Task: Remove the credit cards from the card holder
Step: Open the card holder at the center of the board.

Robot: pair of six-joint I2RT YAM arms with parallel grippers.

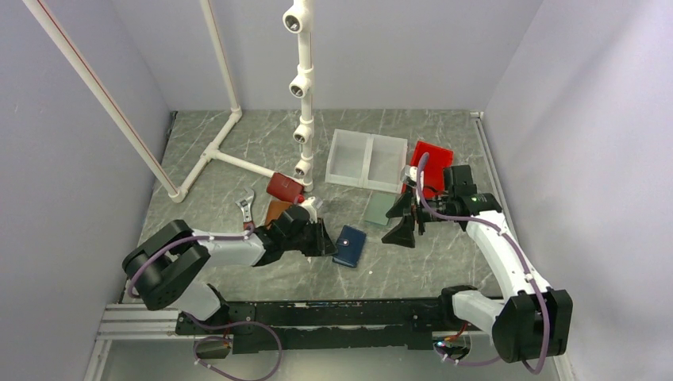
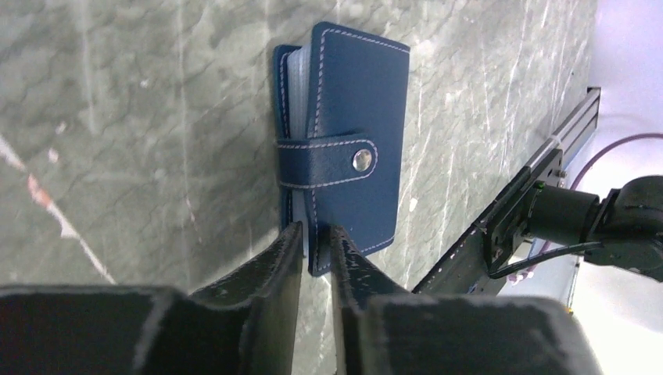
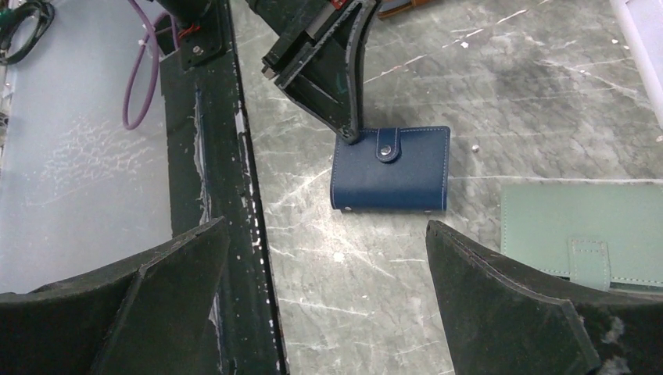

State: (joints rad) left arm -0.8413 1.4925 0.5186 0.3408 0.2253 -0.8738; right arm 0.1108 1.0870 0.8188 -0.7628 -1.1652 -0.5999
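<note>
Starting left: your left end effector (image 2: 315,234) sits low at the near edge of the card holder (image 2: 348,141). Its fingers are a narrow slit apart with that edge between them, and I can't tell if it's pinching or loose. The holder lies flat on the table (image 3: 375,297) with its snap (image 2: 361,160) fastened, so the cards are likely all inside. Your right end effector (image 3: 327,226) hangs released above it, jaws wide, probably ready for the strap. A green wallet (image 3: 578,226) lies just right, apart.

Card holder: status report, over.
Left gripper narrow, astride card holder edge, grip unclear; right gripper wide open, clear of it. Holder snapped shut on table. Green wallet close by, not touching.
</note>
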